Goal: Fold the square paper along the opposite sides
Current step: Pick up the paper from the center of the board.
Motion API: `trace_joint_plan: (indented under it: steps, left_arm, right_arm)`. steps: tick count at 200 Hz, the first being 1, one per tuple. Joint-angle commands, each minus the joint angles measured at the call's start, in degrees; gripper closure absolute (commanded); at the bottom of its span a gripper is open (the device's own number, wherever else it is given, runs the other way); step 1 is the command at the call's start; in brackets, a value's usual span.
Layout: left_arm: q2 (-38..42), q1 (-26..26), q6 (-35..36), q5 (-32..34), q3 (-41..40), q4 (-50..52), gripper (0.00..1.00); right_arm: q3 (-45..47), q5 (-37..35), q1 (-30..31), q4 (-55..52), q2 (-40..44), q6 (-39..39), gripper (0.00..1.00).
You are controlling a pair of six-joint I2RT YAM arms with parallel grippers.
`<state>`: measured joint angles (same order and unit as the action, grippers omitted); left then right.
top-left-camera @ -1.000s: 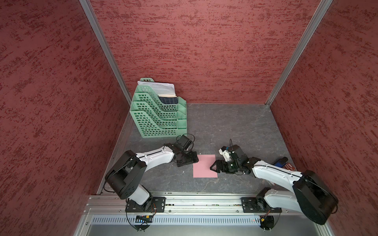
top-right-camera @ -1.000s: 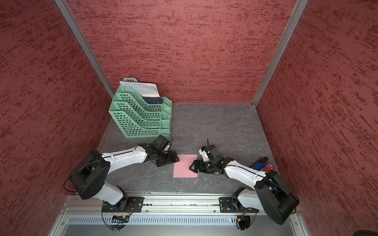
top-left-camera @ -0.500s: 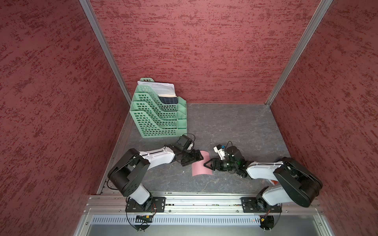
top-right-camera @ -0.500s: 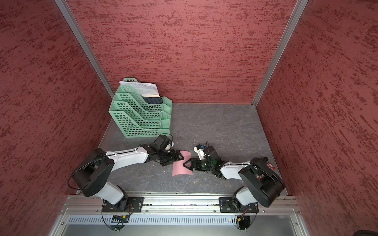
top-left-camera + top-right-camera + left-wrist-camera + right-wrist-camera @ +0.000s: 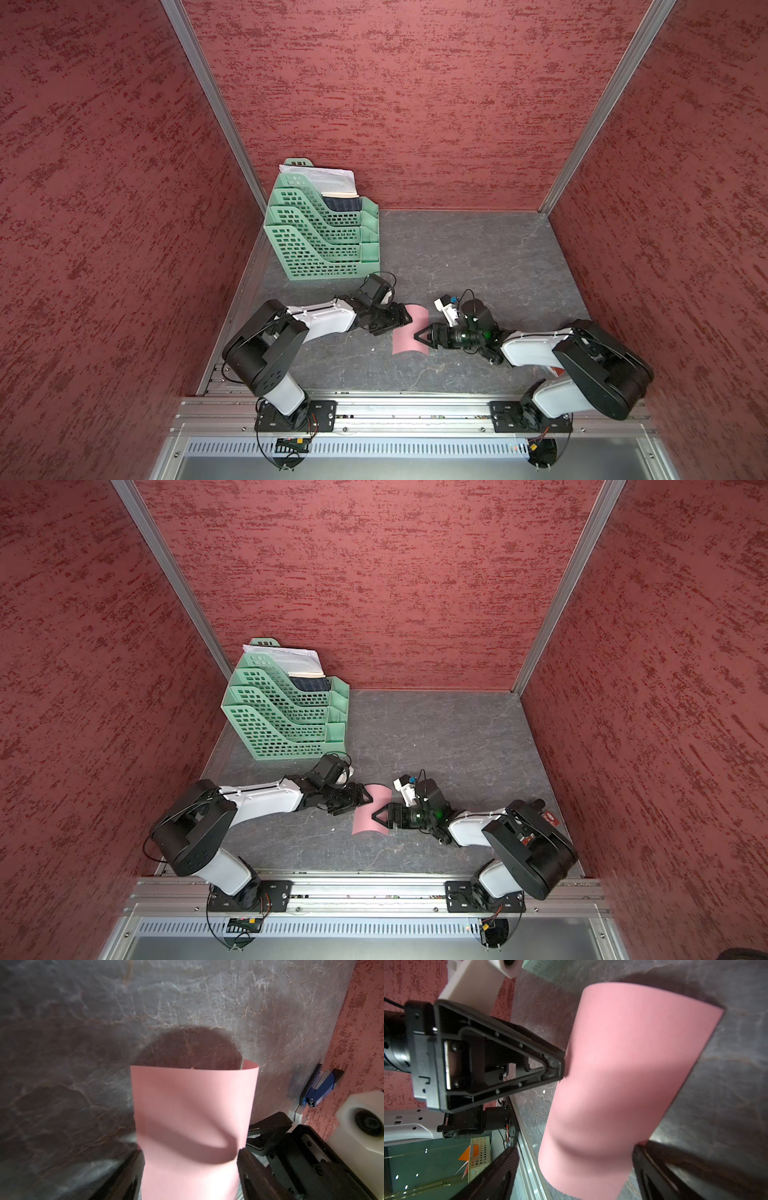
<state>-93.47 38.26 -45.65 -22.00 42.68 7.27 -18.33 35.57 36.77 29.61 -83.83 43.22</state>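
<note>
The square paper [image 5: 405, 345] lies just below the middle of both top views on the grey tabletop [image 5: 478, 257]. It is bowed up into an arch between the two grippers. The left gripper [image 5: 190, 1159] straddles it with a finger [image 5: 131, 1174] against each side, but I cannot tell whether it pinches the sheet. The right gripper [image 5: 574, 1153] stands wide apart, one finger clear of the paper and the other at its corner. A green tray rack [image 5: 316, 245] stands at the upper left of the tabletop.
</note>
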Motion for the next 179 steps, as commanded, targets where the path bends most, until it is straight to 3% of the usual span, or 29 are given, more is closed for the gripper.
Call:
trace_joint_plan:
  steps: [1,72,115,156,179]
  left_arm:
    - [-7.1,0.1,0.9,7.4,-4.6,8.6,0.28]
    - [-8.1,0.4,1.7,8.2,-4.0,9.5,0.54]
    - [-4.2,0.4,2.1,8.0,-3.9,10.0,0.68]
    - [2.7,-0.3,4.0,8.1,-0.8,12.5,0.71]
    - [7.4,-2.7,5.6,2.9,0.3,9.3,0.73]
  right_arm:
    - [1.2,-1.5,0.6,-7.4,0.0,-1.4,0.09]
    - [0.6,-3.1,0.5,-11.4,2.5,-2.8,0.08]
    - [-2.2,-5.2,0.1,-19.0,6.0,-5.4,0.05]
    - [-6.9,-6.1,-3.6,-26.9,11.0,-8.2,0.04]
    - [-10.5,-1.2,-8.1,-29.1,12.8,-8.2,0.03]
